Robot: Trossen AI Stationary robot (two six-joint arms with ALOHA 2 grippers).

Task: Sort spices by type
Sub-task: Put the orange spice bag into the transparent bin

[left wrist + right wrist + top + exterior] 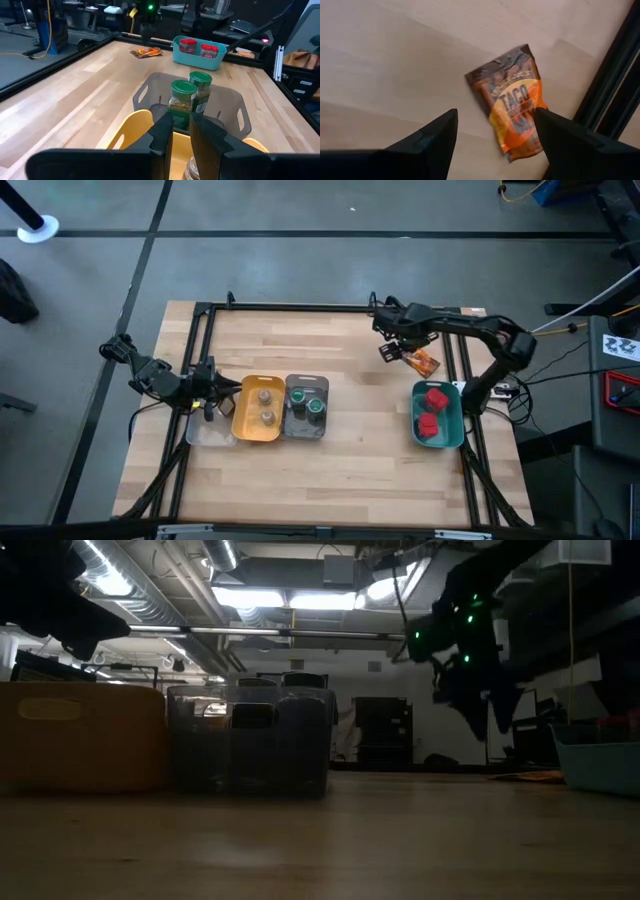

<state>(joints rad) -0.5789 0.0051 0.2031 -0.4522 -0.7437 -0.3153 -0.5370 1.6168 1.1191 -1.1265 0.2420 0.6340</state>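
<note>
A flat brown-orange spice packet (512,112) lies face up on the wood near the table's far right corner (425,362). My right gripper (495,112) hangs open above it, pointing down, one finger on each side and clear of it (393,348). Two green-lidded jars (190,97) stand in the grey tray (291,423). Two tan jars (265,405) stand in the yellow tray (243,420). Two red boxes (432,410) lie in the teal tray (452,435). My left gripper (181,135) waits at the table's left by the yellow tray, with a narrow gap between its fingers and nothing in it.
A clear tray (205,435) sits at the left beside the yellow tray. A black rail (615,80) runs along the table's right edge, close beside the packet. Bare wood (360,395) lies between the grey tray and the teal tray.
</note>
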